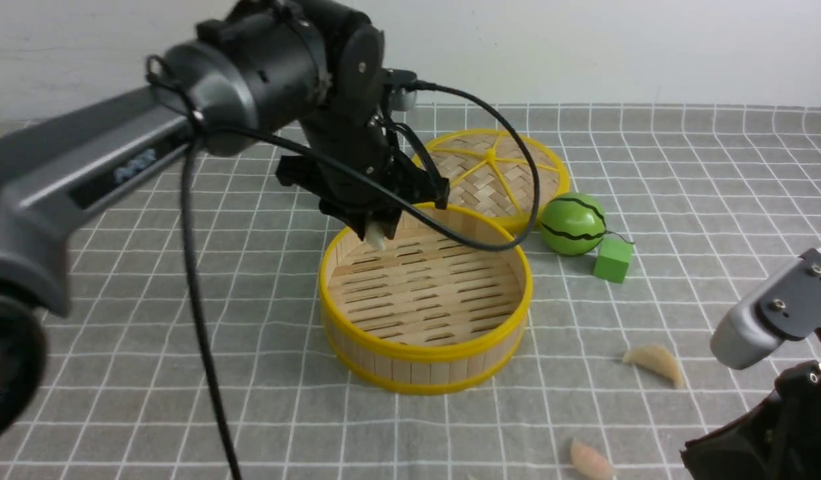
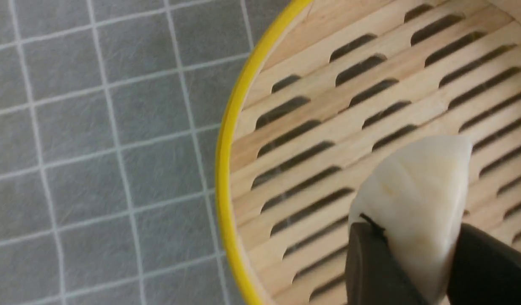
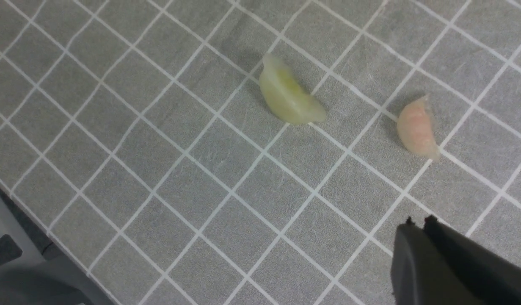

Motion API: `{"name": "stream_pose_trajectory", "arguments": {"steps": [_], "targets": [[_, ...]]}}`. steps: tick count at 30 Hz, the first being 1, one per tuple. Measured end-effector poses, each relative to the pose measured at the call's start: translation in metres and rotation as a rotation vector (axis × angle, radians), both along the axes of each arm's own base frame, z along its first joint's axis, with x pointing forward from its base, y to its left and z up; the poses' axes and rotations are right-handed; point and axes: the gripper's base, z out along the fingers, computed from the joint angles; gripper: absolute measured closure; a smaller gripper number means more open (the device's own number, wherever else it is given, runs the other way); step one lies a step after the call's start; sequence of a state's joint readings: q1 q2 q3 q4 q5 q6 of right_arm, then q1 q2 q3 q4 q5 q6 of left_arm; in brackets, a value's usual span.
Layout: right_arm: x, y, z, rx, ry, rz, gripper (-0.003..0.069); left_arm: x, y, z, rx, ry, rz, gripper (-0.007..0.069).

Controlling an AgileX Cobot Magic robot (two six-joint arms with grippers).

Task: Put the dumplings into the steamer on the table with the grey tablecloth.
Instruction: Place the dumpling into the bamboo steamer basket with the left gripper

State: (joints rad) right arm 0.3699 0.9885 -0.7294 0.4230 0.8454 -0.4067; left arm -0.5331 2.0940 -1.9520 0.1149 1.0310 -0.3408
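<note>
The right fingers (image 3: 420,231) are pressed together with nothing between them, well above the grey cloth (image 3: 201,190) that covers the desk (image 1: 117,333). Just beyond their tips a pink dumpling (image 3: 417,131) lies flat on the cloth. A greenish dumpling (image 3: 290,99) lies farther out from them, apart from the pink one.

Well away from the right fingers stands the steamer (image 1: 423,300), with nothing on its slatted floor. The left fingers (image 2: 370,262) point down over it at its far side. They grip a white dumpling (image 2: 412,190) by one end, one finger on each side, and its free end points down toward the slats. The dumpling hangs above the steamer, higher than its yellow rim. It does not touch the floor.

Past the steamer, off to the side of the left fingers, a green cube (image 1: 612,260) sits just beside a striped green ball (image 1: 573,225). Behind the left fingers, the woven lid (image 1: 493,173) lies flat, its edge against the steamer's far rim.
</note>
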Motion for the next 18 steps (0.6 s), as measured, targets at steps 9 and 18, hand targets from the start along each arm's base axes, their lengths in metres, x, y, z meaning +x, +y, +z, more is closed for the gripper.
{"name": "stream_pose_trajectory", "arguments": {"steps": [9, 18], "targets": [[0.0, 0.0, 0.0, 0.005, 0.0, -0.002, 0.0617, 0.032, -0.017, -0.062, 0.058, 0.042, -0.004, 0.0405], [0.002, 0.0, 0.003, -0.011, -0.01, 0.005, 0.0608, 0.026, -0.011, -0.041, 0.069, 0.035, 0.001, 0.0312]]}}
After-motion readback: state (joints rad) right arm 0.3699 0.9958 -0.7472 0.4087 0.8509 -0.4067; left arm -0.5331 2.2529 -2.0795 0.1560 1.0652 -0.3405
